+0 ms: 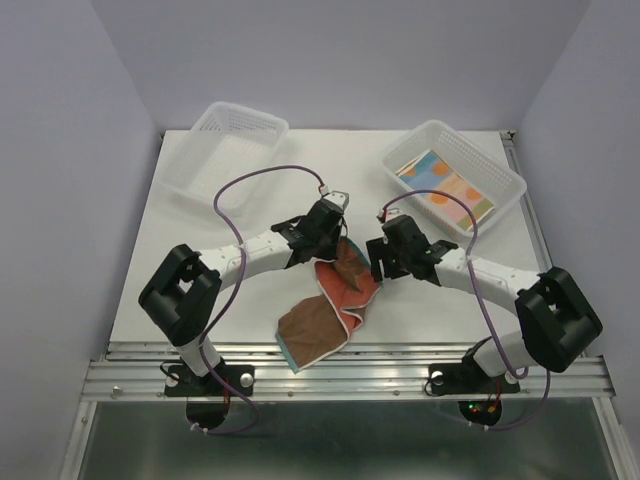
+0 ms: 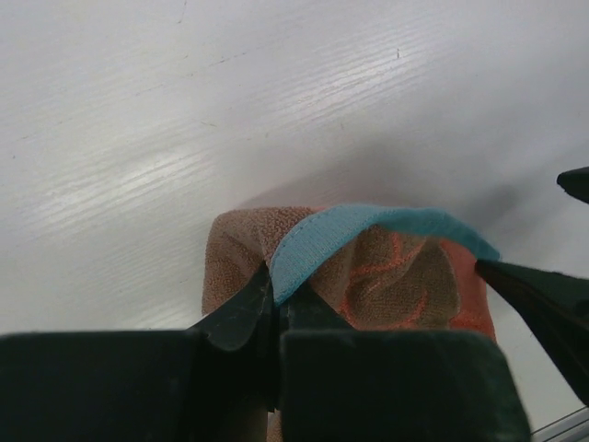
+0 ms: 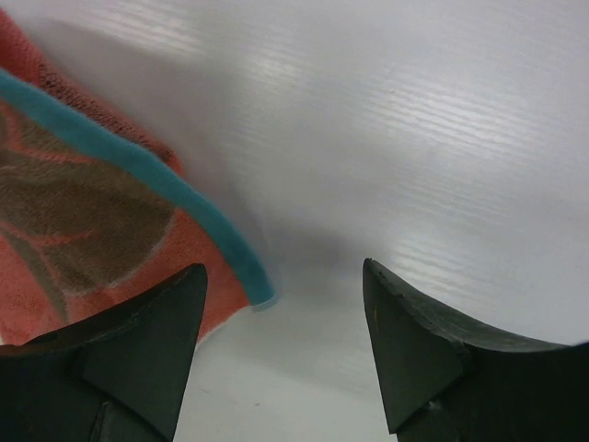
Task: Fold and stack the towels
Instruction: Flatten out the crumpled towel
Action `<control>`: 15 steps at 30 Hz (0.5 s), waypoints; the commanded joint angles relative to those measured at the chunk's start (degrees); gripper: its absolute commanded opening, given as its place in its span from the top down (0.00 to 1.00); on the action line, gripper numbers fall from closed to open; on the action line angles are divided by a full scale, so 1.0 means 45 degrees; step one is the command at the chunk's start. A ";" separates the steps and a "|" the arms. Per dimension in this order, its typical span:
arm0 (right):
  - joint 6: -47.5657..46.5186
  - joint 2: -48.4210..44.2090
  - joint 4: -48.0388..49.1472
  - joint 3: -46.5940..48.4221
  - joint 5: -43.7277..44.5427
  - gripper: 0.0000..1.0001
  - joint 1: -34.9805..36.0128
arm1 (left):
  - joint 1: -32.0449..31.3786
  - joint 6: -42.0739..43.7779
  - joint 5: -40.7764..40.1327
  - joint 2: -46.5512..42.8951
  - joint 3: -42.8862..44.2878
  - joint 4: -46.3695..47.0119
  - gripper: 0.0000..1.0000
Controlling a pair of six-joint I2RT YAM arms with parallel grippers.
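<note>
Brown towel (image 1: 328,305), orange pattern, teal hem (image 2: 368,226). It lies rumpled and half-folded at the middle of the worktop (image 1: 200,280), toward the near edge. Its low end is flat, just short of that edge. Its far end is raised off the surface.

Left gripper (image 2: 274,290): jaws closed tight on the teal hem at the raised end, with cloth arching up over the pinch. Right gripper (image 3: 283,272): jaws apart, holding nothing. They are low over bare worktop, with the towel's hemmed corner just beside the left finger.

Long axis: diagonal, from the near edge left of centre up to the worktop's middle. The raised end points at the far right corner. The cloth is kinked midway, so it does not lie as one straight run.

Risks, as I judge them:
- Only one pinch holds the towel. A lift or pull from here would likely let it hang and twist round that point, spoiling any square fold.
- The right jaws may close on nothing, or on two layers, because the corner sits between them but nearer the left finger.
- The low end is close to the near edge, so a drag that way could slide it off.

Further out: a spotted towel (image 1: 445,190) lies folded in the right basket (image 1: 500,185) at the far right corner. The left basket (image 1: 225,150) is at the far left corner.
</note>
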 commanded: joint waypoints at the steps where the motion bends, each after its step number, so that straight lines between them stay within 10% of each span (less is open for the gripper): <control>1: 0.0543 -0.0083 0.0266 -0.0136 0.0817 0.27 0.0946 | 0.0022 -0.0143 -0.0122 -0.0579 -0.0179 0.0092 1.00; 15: 0.2338 0.1635 -0.0396 -0.0291 0.1813 0.42 0.1552 | 0.0022 -0.0319 0.0424 -0.0989 -0.0355 -0.0200 1.00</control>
